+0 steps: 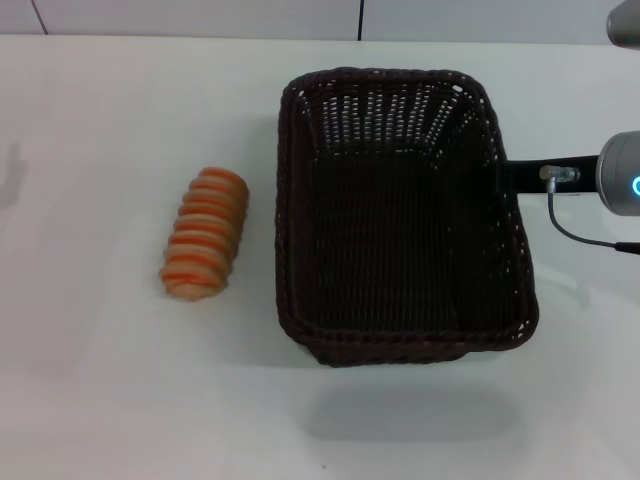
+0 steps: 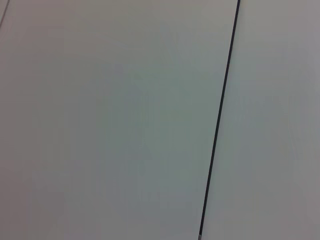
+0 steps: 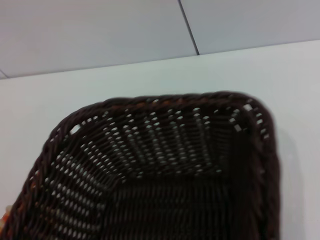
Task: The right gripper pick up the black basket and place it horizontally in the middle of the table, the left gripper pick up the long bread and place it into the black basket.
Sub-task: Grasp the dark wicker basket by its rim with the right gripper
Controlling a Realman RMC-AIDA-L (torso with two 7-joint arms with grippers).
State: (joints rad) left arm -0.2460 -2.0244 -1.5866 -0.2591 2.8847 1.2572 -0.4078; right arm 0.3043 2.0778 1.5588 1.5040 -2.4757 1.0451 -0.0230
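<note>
The black basket [image 1: 400, 250] is in the middle-right of the head view with its long side running away from me. Its shadow falls on the table [image 1: 100, 380] a little apart from it, but it stands on the top. My right gripper [image 1: 508, 178] reaches in from the right and is closing on the basket's right rim. The right wrist view looks into the basket's far end [image 3: 165, 145]. The long bread [image 1: 206, 233] lies on the table to the left of the basket, apart from it. My left gripper is out of view.
The table's far edge meets a pale wall with a dark seam [image 1: 361, 18]. The left wrist view shows only a plain pale surface with one dark seam [image 2: 220, 120]. A thin cable [image 1: 580, 235] hangs from my right arm.
</note>
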